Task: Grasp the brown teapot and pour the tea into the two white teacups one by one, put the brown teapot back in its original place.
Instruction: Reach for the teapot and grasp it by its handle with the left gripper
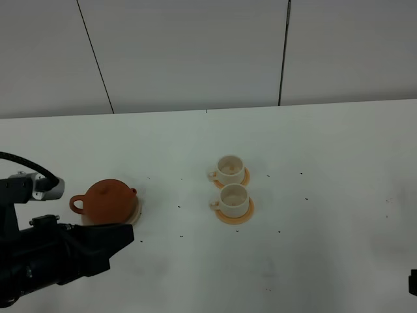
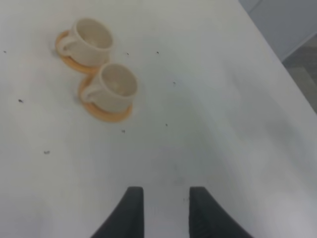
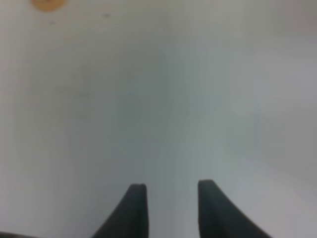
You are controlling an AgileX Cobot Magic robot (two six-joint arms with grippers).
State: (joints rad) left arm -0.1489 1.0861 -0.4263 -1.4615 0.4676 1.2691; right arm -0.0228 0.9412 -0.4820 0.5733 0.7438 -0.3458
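Your left arm lies low across the near-left corner, reaching right. The left gripper has its jaws apart around empty space, just on the near side of the brown teapot. The teapot sits upright on the beige plate, handle left, spout right. Bare table separates it from the two white teacups, which stand one behind the other on orange coasters mid-table. Right of them lies wide open surface, and the far edge meets the wall. The right gripper hangs at the near-right edge, jaws apart.
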